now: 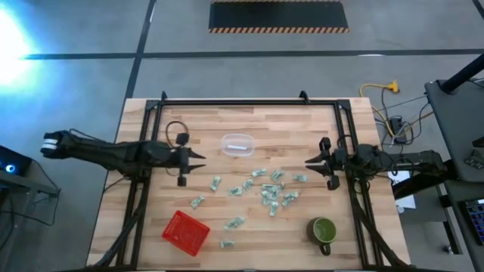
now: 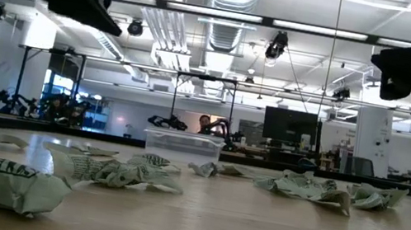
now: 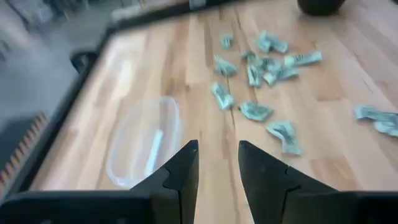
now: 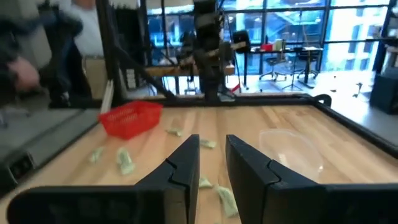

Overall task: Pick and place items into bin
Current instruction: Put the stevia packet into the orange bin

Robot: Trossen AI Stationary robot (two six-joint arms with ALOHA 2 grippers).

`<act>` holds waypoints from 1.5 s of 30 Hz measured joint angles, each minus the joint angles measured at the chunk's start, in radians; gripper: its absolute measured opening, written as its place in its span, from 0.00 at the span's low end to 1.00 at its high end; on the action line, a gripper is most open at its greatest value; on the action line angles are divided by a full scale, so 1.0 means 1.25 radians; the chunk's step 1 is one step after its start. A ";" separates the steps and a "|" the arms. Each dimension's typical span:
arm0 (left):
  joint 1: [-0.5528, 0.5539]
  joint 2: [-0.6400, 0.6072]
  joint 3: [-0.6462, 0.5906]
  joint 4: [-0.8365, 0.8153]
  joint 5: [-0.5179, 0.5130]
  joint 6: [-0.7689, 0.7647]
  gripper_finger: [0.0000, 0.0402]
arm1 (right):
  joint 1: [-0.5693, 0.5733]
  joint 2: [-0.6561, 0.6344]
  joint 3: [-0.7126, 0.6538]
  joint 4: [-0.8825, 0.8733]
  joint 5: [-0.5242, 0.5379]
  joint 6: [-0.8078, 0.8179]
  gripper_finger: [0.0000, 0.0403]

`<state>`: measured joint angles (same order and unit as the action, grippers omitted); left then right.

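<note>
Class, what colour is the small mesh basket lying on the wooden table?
Red: the basket shows best in the high view.

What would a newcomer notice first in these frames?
Probably the scatter of green-and-white wrapped pieces across the middle of the wooden table. Then the red basket near the front left edge, and the green mug front right. A clear plastic bin sits behind the scatter, between the left hand and right hand, both empty.
</note>
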<state>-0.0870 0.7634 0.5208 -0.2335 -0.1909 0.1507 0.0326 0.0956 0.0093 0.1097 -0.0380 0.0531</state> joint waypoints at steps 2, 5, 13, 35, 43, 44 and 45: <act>0.000 0.049 0.085 -0.113 0.001 -0.063 0.24 | 0.000 0.000 0.000 0.011 0.020 -0.043 0.17; -0.005 0.124 0.185 -0.260 0.001 -0.189 0.24 | 0.000 -0.002 0.000 0.056 0.080 -0.102 0.17; -0.086 0.301 0.254 -0.371 -0.071 -0.328 0.24 | 0.000 0.004 0.000 0.081 0.093 -0.142 0.21; -0.206 0.647 0.441 -0.586 -0.020 -0.758 0.24 | 0.000 0.088 0.000 0.071 0.050 -0.203 0.36; -0.266 0.657 0.447 -0.582 0.024 -0.808 0.25 | 0.000 0.095 0.000 0.071 0.042 -0.150 0.40; -0.269 0.660 0.444 -0.582 0.036 -0.807 0.26 | 0.000 0.096 0.000 0.072 0.042 -0.150 0.40; -0.271 0.664 0.443 -0.582 0.044 -0.806 0.27 | 0.000 0.097 0.000 0.074 0.042 -0.150 0.41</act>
<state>-0.4255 1.5934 1.0741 -0.9614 -0.1357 -0.8574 0.0326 0.2167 0.0093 0.2023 0.0147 -0.1340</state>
